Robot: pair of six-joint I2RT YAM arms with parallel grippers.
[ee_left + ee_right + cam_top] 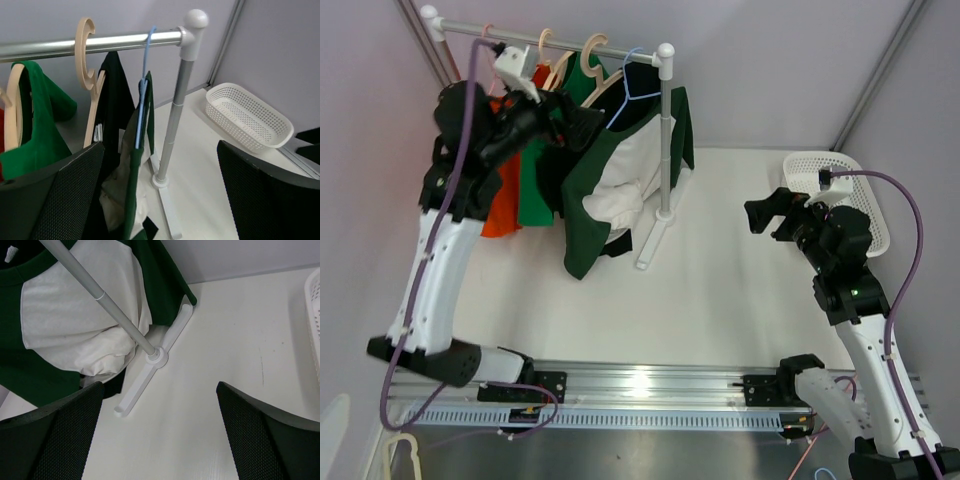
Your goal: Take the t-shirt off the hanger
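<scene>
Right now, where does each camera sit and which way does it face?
Top external: above and behind the bases, looking down on white table, silver clothes rail, left gripper, right gripper.
Left wrist: up by the rail, facing along it toward the white perforated plastic basket; its own black fingers frame the blue wire hanger.
Right wrist: over the table, looking down at the rack's white foot; own fingers low in frame.
Shared: every view shows the green-and-white t-shirt.

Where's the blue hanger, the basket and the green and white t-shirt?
blue hanger [140, 107], left wrist view, thin neck.
white basket [231, 125], left wrist view, near wall.
green and white t-shirt [70, 315], right wrist view, white panel.
</scene>
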